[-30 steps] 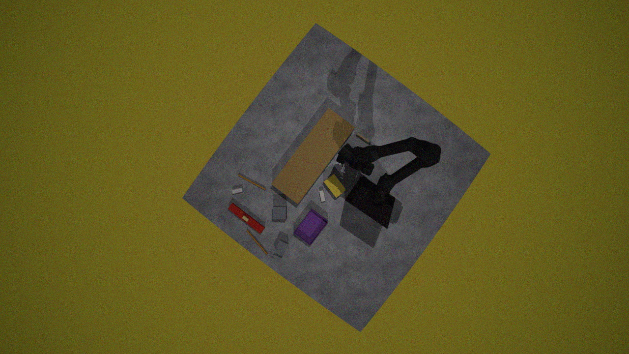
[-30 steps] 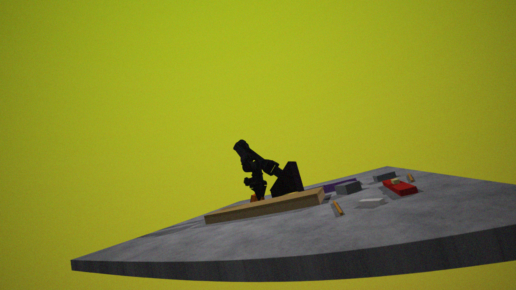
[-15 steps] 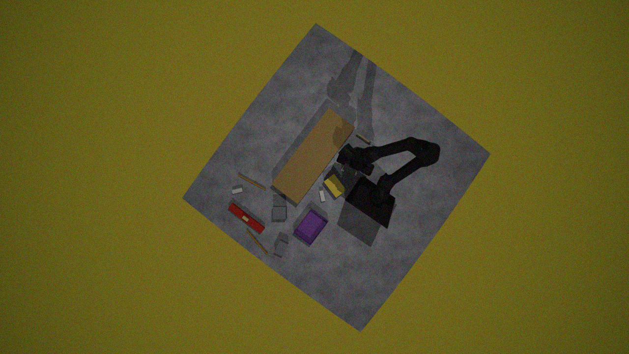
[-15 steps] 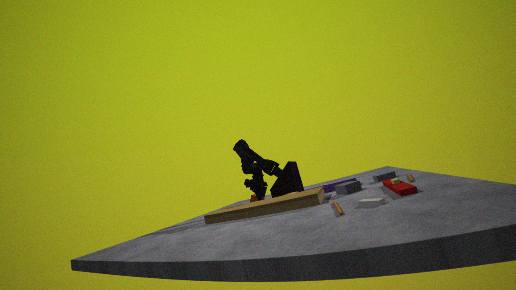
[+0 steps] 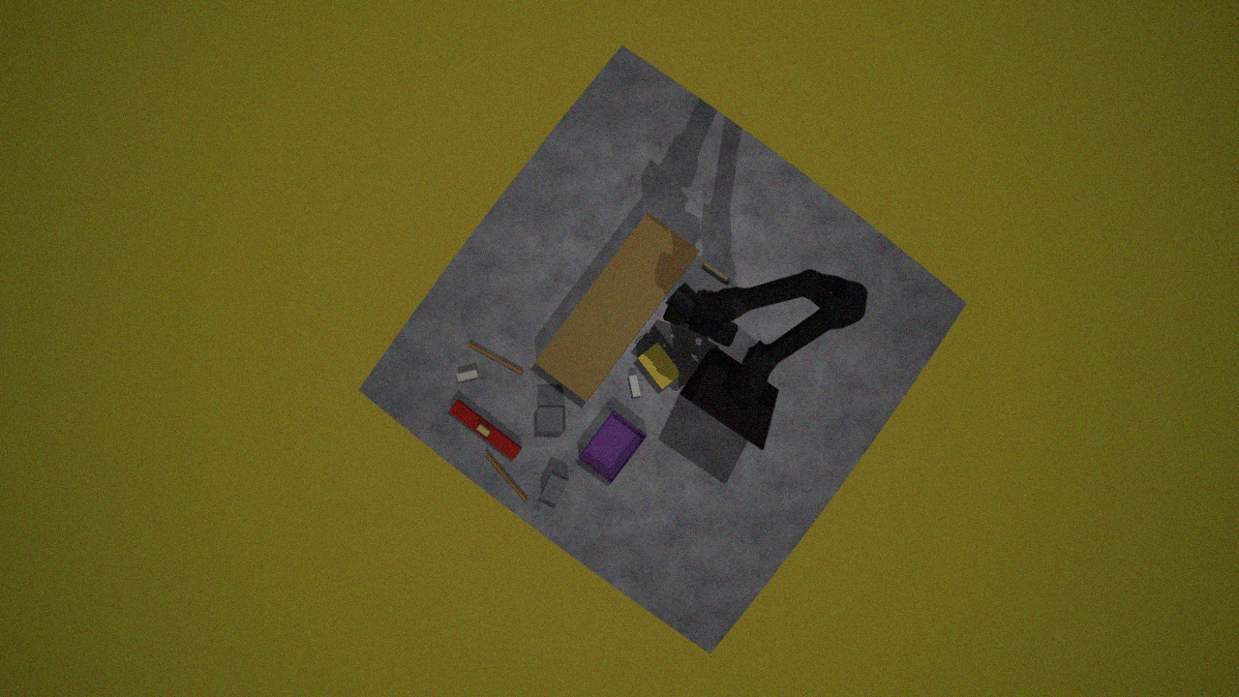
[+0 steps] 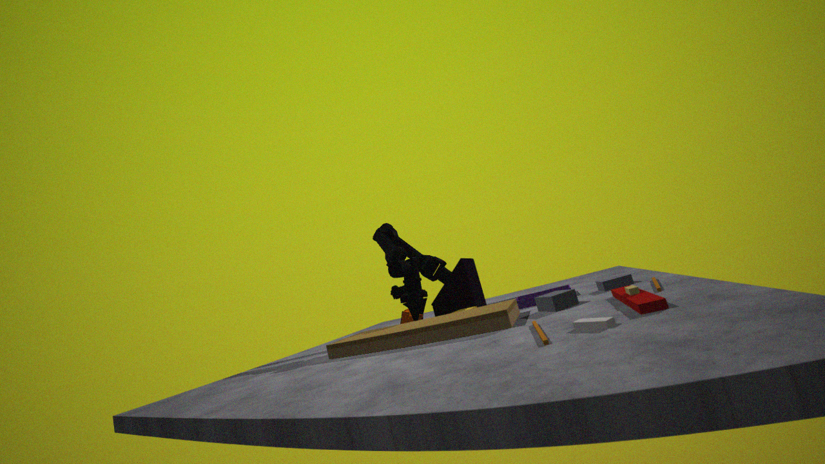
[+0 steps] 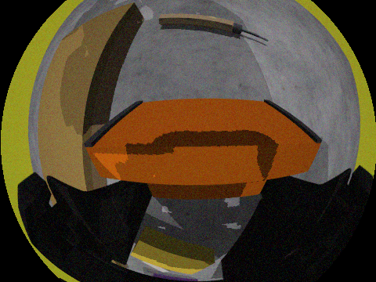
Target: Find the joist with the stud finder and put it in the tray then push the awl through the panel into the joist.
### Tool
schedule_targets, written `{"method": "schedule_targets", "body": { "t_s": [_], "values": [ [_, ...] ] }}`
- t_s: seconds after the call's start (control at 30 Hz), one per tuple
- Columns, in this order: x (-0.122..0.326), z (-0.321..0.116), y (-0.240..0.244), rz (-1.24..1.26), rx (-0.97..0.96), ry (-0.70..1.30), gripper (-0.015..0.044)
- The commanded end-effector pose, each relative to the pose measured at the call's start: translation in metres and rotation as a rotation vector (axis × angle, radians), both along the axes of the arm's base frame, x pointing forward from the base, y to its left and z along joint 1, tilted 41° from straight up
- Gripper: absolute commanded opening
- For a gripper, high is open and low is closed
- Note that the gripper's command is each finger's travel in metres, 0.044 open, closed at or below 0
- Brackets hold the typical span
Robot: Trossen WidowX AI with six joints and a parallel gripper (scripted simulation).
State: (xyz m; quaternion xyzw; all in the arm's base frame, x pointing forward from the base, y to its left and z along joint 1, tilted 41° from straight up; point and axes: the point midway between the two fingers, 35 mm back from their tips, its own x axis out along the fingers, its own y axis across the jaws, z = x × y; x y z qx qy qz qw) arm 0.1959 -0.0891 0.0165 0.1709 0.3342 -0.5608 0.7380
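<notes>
The orange stud finder (image 6: 405,316) (image 7: 204,117) is upright beside the long side of the tan floor panel (image 5: 602,316) (image 6: 427,330) (image 7: 56,137). My gripper (image 6: 417,317) (image 7: 207,175) is shut on it; the fingers reach its lower part in the wrist view. The arm hides it in the top view. Whether it touches the table is unclear. The awl (image 5: 714,273) (image 7: 196,22) lies on the table near the panel's end, tan handle and thin dark tip. The purple tray (image 5: 630,455) (image 6: 526,300) stands past the panel's other end. No hole shows in the panel.
A yellow block (image 5: 655,369) (image 7: 172,256) and a white block (image 5: 634,386) lie between gripper and tray. Past the panel are grey blocks (image 5: 549,420) (image 5: 553,489), a red bar (image 5: 500,442) (image 6: 646,302), orange sticks (image 5: 496,356) (image 5: 506,477) and another white block (image 5: 467,374).
</notes>
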Motion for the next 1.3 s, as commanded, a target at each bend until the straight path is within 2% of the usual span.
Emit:
{"method": "schedule_targets", "body": {
  "t_s": [0.0,0.07,1.27],
  "values": [
    [0.003,0.004,0.004,0.003,0.004,-0.011,0.0051],
    [0.002,0.006,0.006,0.003,0.004,-0.011,0.0000],
    [-0.004,0.040,0.034,0.003,0.003,-0.011,0.0000]
  ]
}}
